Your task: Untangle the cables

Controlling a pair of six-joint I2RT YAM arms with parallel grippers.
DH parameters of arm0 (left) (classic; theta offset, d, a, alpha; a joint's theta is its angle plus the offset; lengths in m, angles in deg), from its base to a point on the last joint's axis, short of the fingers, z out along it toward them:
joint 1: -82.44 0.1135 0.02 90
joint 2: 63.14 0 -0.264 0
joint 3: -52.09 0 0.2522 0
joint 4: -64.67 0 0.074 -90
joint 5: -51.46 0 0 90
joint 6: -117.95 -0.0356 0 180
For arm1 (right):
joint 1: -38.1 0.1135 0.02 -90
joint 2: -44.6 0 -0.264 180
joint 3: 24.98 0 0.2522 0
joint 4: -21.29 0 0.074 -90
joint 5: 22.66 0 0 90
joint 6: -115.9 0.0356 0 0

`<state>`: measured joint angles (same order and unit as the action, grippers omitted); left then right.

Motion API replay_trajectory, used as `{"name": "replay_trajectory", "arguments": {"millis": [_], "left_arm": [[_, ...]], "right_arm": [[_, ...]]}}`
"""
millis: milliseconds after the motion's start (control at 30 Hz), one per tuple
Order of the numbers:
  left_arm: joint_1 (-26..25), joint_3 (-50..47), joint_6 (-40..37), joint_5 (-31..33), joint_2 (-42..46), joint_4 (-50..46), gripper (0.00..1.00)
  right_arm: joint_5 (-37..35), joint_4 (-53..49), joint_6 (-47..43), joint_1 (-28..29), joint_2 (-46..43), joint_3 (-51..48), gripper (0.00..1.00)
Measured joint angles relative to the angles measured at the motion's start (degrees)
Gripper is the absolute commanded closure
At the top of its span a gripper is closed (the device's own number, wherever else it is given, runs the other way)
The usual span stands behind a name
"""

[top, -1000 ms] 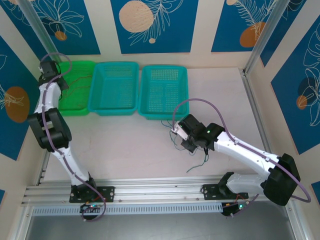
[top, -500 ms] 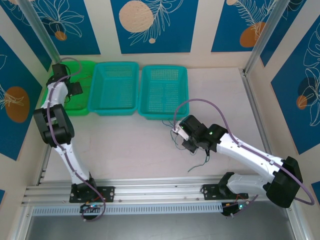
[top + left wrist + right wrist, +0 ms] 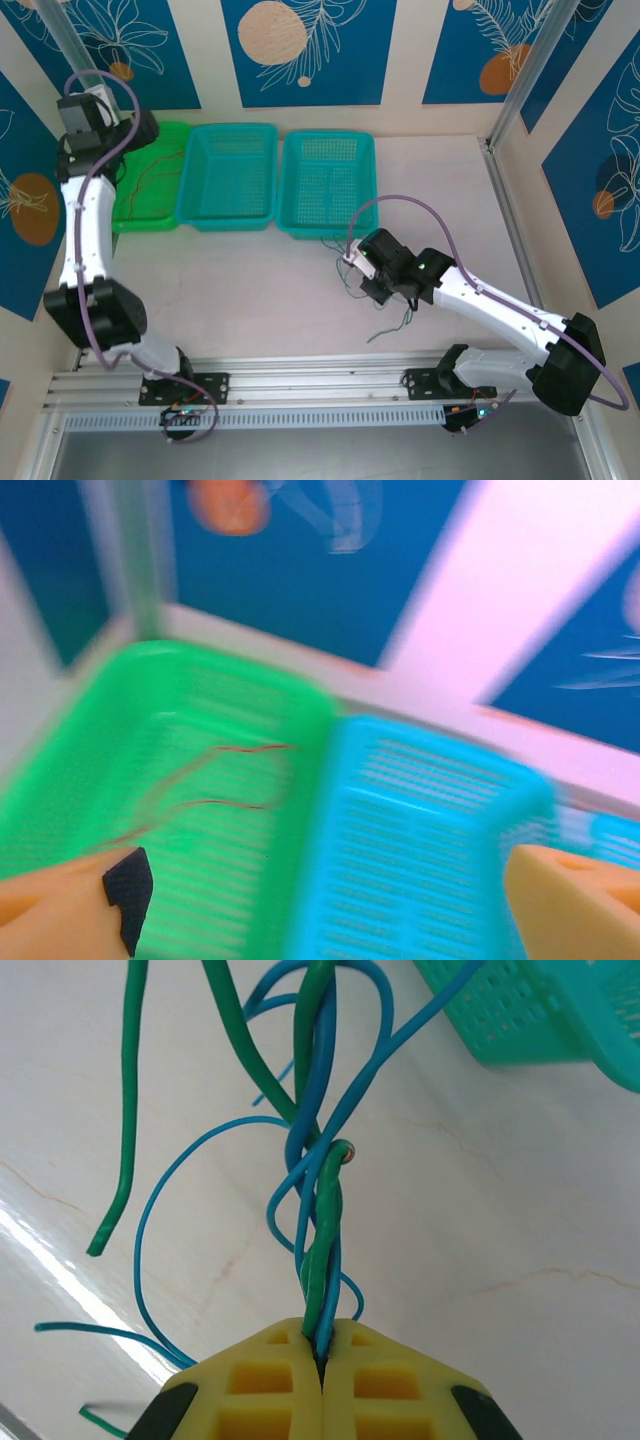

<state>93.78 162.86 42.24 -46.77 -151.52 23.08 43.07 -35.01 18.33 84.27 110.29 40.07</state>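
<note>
The left gripper (image 3: 320, 920) hangs wide open and empty. The red wire (image 3: 235, 750) lies ahead of it in the green basket (image 3: 230, 665). The right gripper (image 3: 322, 1355) is clamped on the green and blue wires (image 3: 318, 1210), which twist just beyond its fingertips over the table (image 3: 520, 1190). A straight pull would likely tighten that twist or slip the pinch. The teal basket (image 3: 520, 1020), ahead to its right, could snag loose ends.

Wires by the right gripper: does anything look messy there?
Yes. The green and blue wires are twisted together just above the shut right gripper, ends splaying loose. A red wire lies apart in the green basket.
</note>
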Motion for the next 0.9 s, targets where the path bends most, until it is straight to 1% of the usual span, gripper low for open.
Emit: {"name": "replay_trajectory", "arguments": {"millis": [67, 100, 200, 267, 367, 467, 633, 667, 800, 900], "left_arm": [[-6.3, -5.9, 2.2, -4.9, 6.5, 3.1, 0.11], [-10.6, -9.4, 3.4, -7.4, 9.7, 5.2, 0.12], [-21.9, -20.0, 7.6, -14.1, 17.5, 11.2, 0.20], [-26.6, -27.3, 10.4, -16.7, 21.3, 14.6, 0.22], [-32.5, -37.1, 13.0, -17.6, 25.1, 17.5, 0.24], [-36.6, -44.9, 15.0, -18.6, 26.5, 19.8, 0.28], [-40.3, -55.1, 19.1, -20.3, 25.5, 26.5, 0.40], [-41.2, -56.7, 19.3, -20.7, 24.8, 28.4, 0.40], [-43.8, -58.9, 18.8, -22.4, 20.7, 33.3, 0.41], [-44.2, -58.9, 18.3, -22.8, 17.5, 36.2, 0.45]], "right_arm": [[2.4, 2.3, 1.2, 0.0, 0.3, -0.3, 1.00], [3.8, 3.5, 2.0, 0.0, 0.7, -0.5, 1.00], [7.2, 7.4, 4.3, 0.0, 3.1, -0.9, 1.00], [9.0, 9.8, 5.7, 0.0, 5.2, -0.9, 1.00], [10.8, 12.9, 7.8, 0.3, 8.5, -0.9, 1.00], [12.3, 15.3, 8.9, 0.9, 10.9, -0.9, 1.00], [14.9, 18.2, 9.8, 1.9, 12.2, -0.8, 1.00], [15.2, 18.6, 10.1, 1.9, 12.5, -0.8, 1.00], [15.8, 18.8, 11.0, 2.1, 13.9, -0.5, 1.00], [16.0, 18.8, 11.4, 2.5, 14.2, -0.3, 1.00]]}}
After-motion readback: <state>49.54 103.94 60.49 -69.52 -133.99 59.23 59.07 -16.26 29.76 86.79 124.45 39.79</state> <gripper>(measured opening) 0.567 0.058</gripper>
